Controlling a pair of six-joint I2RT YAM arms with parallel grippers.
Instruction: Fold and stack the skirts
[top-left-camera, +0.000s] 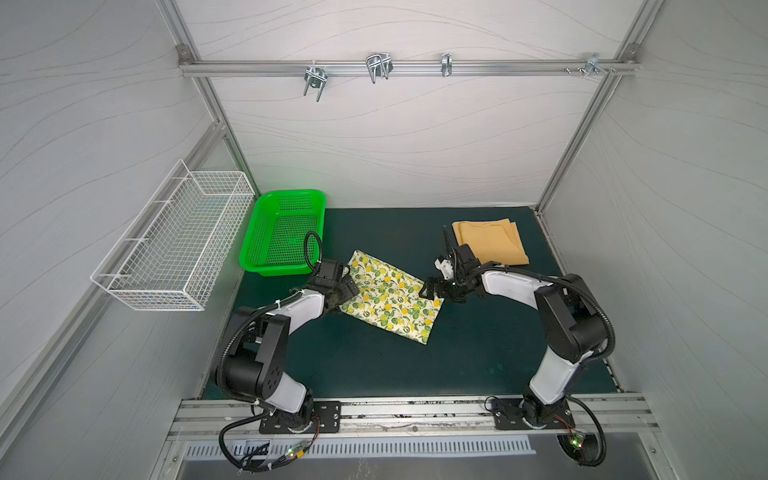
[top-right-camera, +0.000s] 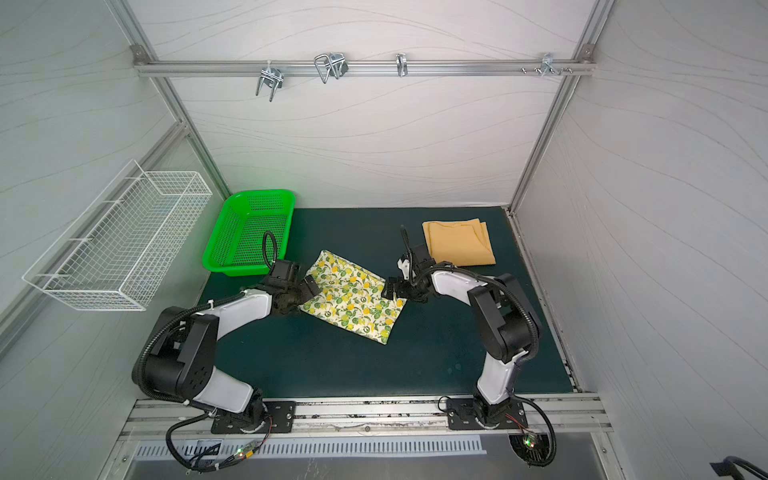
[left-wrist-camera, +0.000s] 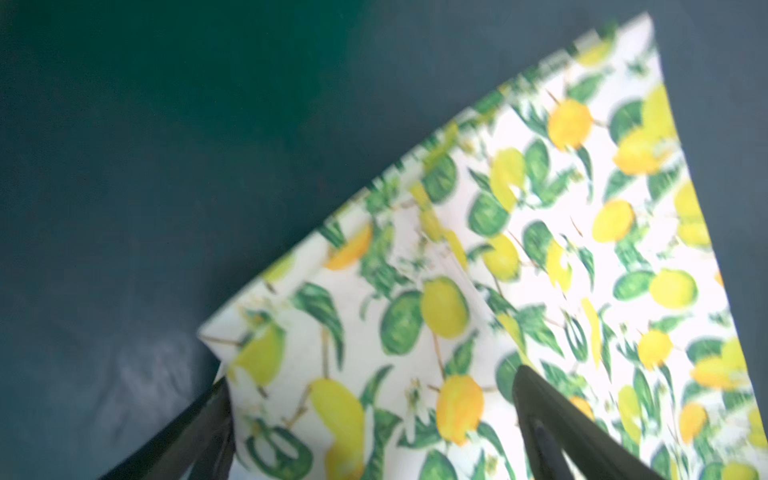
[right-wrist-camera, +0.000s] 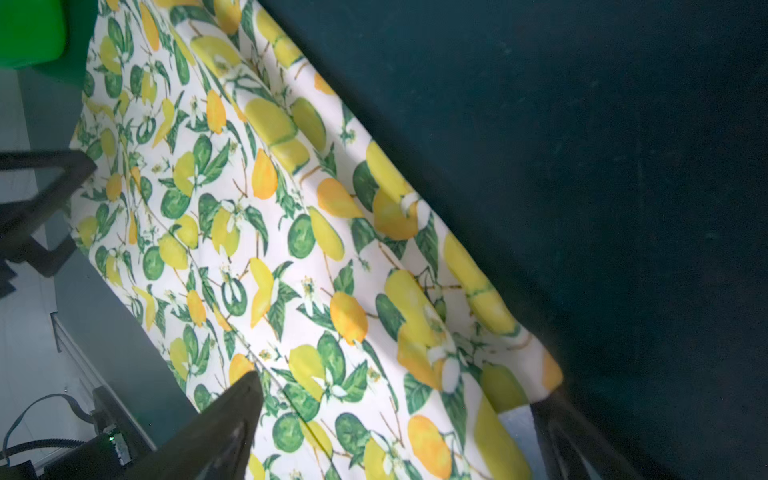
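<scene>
Left gripper (left-wrist-camera: 372, 376) jaws stood wide, gripping nothing, straddling the left corner of the folded cream lemon-print cloth skirt (top-left-camera: 390, 299). Right gripper (right-wrist-camera: 399, 390) was equally wide and empty at its right corner. Skirt lay mid-mat on the dark green mat (top-left-camera: 374, 365). Folded mustard-yellow cloth skirt (top-left-camera: 490, 243) lay far right, apart. Green plastic basket (top-left-camera: 286, 195) sat just behind the left gripper, white wire basket (top-left-camera: 174, 249) on the left wall. Two skirts, two baskets.

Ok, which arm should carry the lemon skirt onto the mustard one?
Right, probably: the right gripper, open, sits at the lemon skirt's corner, and the mustard skirt lies on its side; the left gripper is farther off.
</scene>
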